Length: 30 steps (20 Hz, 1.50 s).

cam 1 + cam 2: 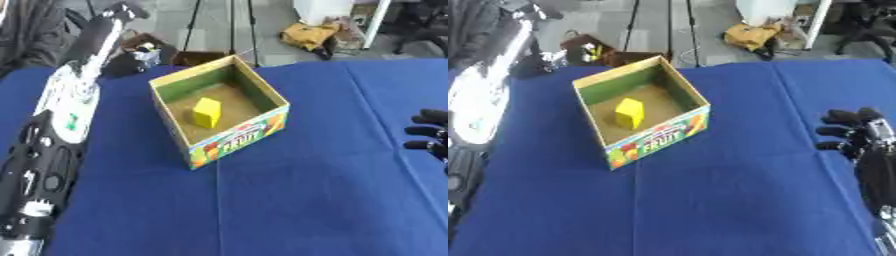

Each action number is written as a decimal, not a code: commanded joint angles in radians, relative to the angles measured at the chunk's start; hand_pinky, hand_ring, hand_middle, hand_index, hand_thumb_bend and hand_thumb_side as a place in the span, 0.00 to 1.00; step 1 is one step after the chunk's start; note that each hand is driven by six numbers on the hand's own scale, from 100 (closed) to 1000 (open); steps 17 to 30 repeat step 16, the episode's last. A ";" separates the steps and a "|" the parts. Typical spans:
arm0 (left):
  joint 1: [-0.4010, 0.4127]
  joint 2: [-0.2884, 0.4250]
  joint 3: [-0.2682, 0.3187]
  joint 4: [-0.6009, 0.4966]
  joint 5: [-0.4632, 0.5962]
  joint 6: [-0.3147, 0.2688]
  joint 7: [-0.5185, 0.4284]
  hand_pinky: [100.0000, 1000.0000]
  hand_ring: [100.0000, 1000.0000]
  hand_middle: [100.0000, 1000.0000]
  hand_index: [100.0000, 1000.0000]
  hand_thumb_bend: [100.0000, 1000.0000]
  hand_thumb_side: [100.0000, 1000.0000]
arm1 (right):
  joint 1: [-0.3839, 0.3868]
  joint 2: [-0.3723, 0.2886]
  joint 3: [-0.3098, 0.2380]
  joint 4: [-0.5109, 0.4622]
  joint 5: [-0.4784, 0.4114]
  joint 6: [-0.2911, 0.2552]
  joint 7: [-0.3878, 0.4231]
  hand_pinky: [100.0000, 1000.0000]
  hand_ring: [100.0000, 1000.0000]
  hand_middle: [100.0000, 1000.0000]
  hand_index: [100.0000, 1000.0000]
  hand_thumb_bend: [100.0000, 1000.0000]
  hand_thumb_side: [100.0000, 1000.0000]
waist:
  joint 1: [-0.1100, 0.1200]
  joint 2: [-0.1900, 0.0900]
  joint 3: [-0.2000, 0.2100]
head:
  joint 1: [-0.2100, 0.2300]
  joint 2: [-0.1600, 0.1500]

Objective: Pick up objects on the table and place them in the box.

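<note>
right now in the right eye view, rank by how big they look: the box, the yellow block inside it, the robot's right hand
1. box, clearly largest
2. right hand, partly cut by the right edge of the view and nearer the camera, so its rank over the block is unsure
3. yellow block

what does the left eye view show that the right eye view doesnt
Only the left eye view shows the whole left arm reaching up the left side to the table's far corner. Only the right eye view shows the right robot hand with its wrist and forearm; the left eye view catches just its dark fingertips at the right edge. Both show the open box on the blue tablecloth with a yellow block inside. The left robot hand itself can be made out in both views.
</note>
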 commanded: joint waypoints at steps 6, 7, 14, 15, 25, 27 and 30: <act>0.125 0.008 0.008 -0.087 0.119 0.114 0.118 0.71 0.78 0.77 0.79 0.74 1.00 | -0.005 -0.015 -0.011 -0.003 0.000 -0.003 -0.004 0.58 0.69 0.67 0.75 0.00 1.00 | 0.003 -0.023 0.009 | -0.010 -0.008; 0.134 0.010 0.002 -0.093 0.132 0.127 0.131 0.71 0.78 0.76 0.79 0.73 1.00 | -0.005 -0.015 -0.011 -0.003 0.000 -0.004 -0.004 0.58 0.69 0.67 0.75 0.00 1.00 | 0.003 -0.024 0.009 | -0.010 -0.008; 0.180 0.022 -0.021 -0.106 0.236 0.144 0.173 0.71 0.78 0.76 0.79 0.70 0.96 | -0.004 -0.014 -0.013 -0.002 0.000 -0.005 -0.005 0.58 0.69 0.67 0.75 0.00 1.00 | -0.001 -0.022 0.014 | -0.009 -0.010; 0.184 0.023 -0.022 -0.106 0.251 0.142 0.174 0.71 0.78 0.76 0.79 0.70 0.96 | -0.004 -0.014 -0.013 -0.002 0.000 -0.005 -0.005 0.58 0.69 0.67 0.75 0.00 1.00 | -0.001 -0.022 0.014 | -0.009 -0.010; 0.186 0.025 -0.023 -0.105 0.267 0.140 0.176 0.71 0.78 0.76 0.79 0.70 0.96 | -0.004 -0.014 -0.013 -0.002 0.000 -0.005 -0.005 0.58 0.69 0.67 0.75 0.00 1.00 | -0.001 -0.022 0.015 | -0.008 -0.010; 0.186 0.025 -0.023 -0.105 0.267 0.140 0.176 0.71 0.78 0.76 0.79 0.70 0.96 | -0.004 -0.014 -0.013 -0.002 0.000 -0.005 -0.005 0.58 0.69 0.67 0.75 0.00 1.00 | -0.001 -0.022 0.015 | -0.008 -0.010; 0.186 0.025 -0.023 -0.105 0.267 0.140 0.176 0.71 0.78 0.76 0.79 0.70 0.96 | -0.004 -0.014 -0.013 -0.002 0.000 -0.005 -0.005 0.58 0.69 0.67 0.75 0.00 1.00 | -0.001 -0.022 0.015 | -0.008 -0.010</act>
